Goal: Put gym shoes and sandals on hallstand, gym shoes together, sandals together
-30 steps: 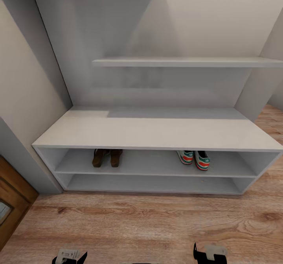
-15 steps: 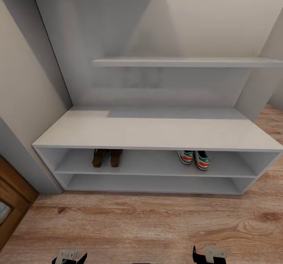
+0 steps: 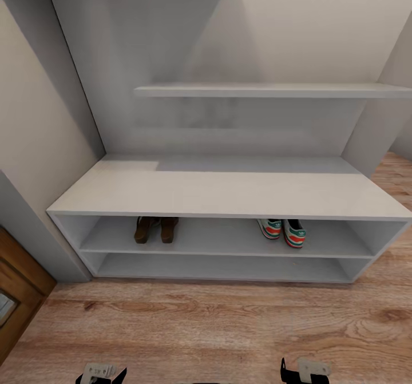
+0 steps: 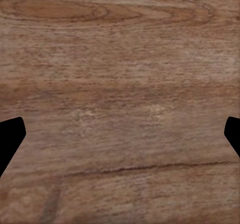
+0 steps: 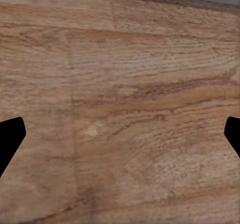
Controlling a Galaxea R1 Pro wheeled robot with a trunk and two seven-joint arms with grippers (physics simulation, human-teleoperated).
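The white hallstand [image 3: 223, 192] stands against the wall, and both pairs rest on its upper open tier. The two brown sandals [image 3: 155, 229] sit side by side at the left, partly hidden under the top board. The two cream gym shoes [image 3: 282, 231], with green stripes and red-orange patches, sit side by side at the right. My left gripper [image 3: 102, 373] and right gripper [image 3: 306, 371] hang low over the wood-plank corridor floor [image 3: 217, 327], well in front of the rack. In the wrist views both the left gripper [image 4: 120, 139] and the right gripper [image 5: 120, 139] are open over bare planks, holding nothing.
A white floating wall shelf [image 3: 269, 90] runs above the rack. A brown wooden door [image 3: 17, 292] shows at the lower left beside a grey wall corner. The rack's lower tier [image 3: 217, 266] holds nothing. More plank floor continues past the rack's right end.
The right gripper has dropped very slightly at the bottom of the head view. The shoes, the rack and the left gripper have not moved.
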